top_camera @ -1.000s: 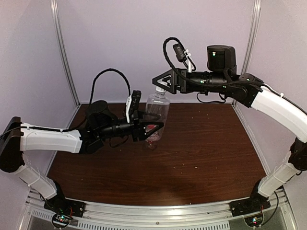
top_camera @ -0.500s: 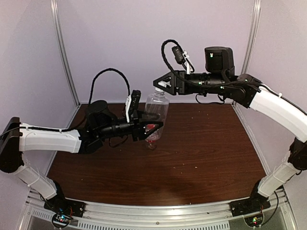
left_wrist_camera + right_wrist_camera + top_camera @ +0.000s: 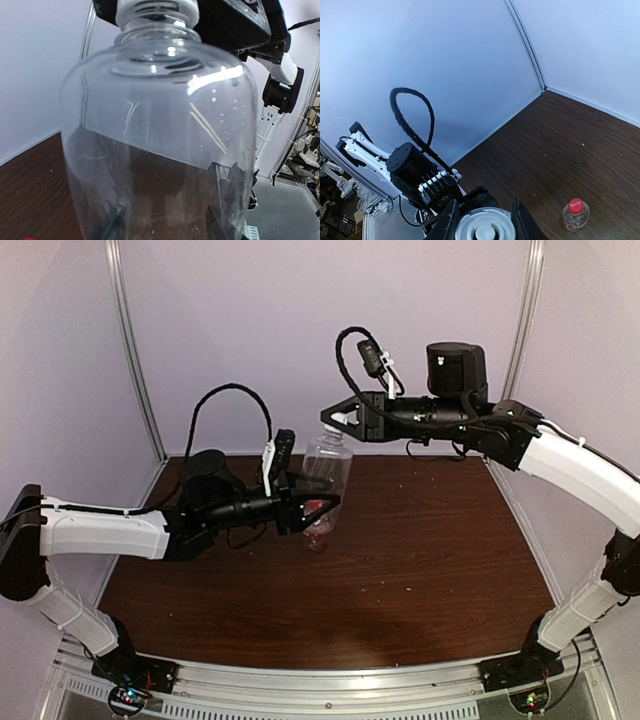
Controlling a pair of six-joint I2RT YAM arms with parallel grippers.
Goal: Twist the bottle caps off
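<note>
Only the right wrist view looks straight down on the white cap [image 3: 485, 230], pinched between the closed fingers of the right tool [image 3: 337, 420]. It also shows the shorter bottle [image 3: 575, 219], red cap [image 3: 575, 205] on, standing on the surface [image 3: 580, 150] well below. The left wrist view is filled by the taller bottle [image 3: 160, 140]. The left tool [image 3: 308, 506] clamps its lower body, holding it upright, with the white cap directly above that grip.

Desk [image 3: 430, 570]: dark wood grain, a few pale specks [image 3: 583, 145] scattered. Walls [image 3: 230, 320] pale lilac, plain. Metal corner posts [image 3: 137, 360] left and right. Aluminium rail [image 3: 330, 682] along desk's near edge.
</note>
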